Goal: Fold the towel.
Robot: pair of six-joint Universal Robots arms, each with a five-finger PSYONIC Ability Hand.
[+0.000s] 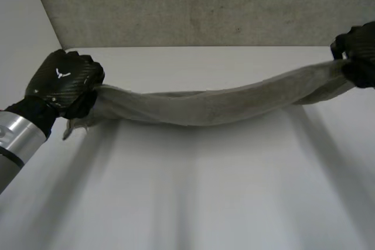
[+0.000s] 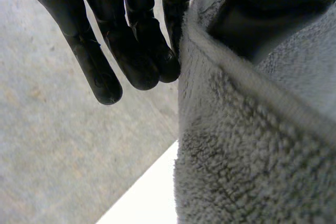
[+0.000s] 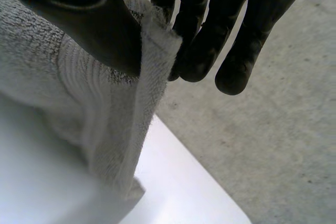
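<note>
Your left hand (image 1: 61,83) pinches one end of the towel (image 1: 217,106). Its fingers (image 2: 139,51) lie nearly straight on one side of the hem, and the thumb (image 2: 273,9) presses on the other side. Your right hand (image 1: 358,51) grips the opposite end the same way, with the thumb over the hem and the fingers behind it. Between the hands the towel hangs bunched into a sagging rope, apparently raised off the worktop (image 1: 205,203). A loose corner dangles just below the left hand. I judge you are holding it up so the cloth can hang free and straighten before you lay it flat to fold. Both pinches sit close to the hem, so a slip is possible.
</note>
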